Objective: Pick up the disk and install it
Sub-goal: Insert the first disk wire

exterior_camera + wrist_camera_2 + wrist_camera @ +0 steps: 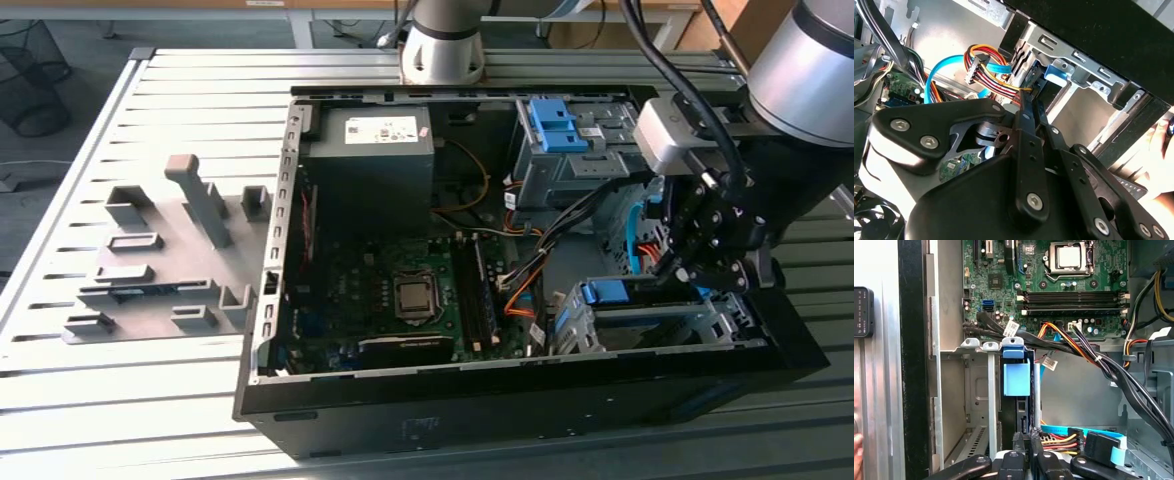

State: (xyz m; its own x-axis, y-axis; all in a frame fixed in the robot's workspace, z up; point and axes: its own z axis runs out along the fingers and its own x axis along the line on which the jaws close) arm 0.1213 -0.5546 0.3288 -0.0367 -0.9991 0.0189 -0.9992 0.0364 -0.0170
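Gripper (697, 262) fingers nearly closed, most likely holding something thin; disk (1017, 377) seated in drive cage (976, 390) just beyond fingertips

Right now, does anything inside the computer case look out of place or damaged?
Nothing looks damaged. The disk sits upright in the drive cage, its blue rail showing, with the gripper just behind it. The loose power cables drape across the bay toward the motherboard, untidy but unbroken.

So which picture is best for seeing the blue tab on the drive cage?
The first wrist view: the blue tab faces it, unblocked. The exterior view shows it beside the gripper; the second wrist view catches a corner.
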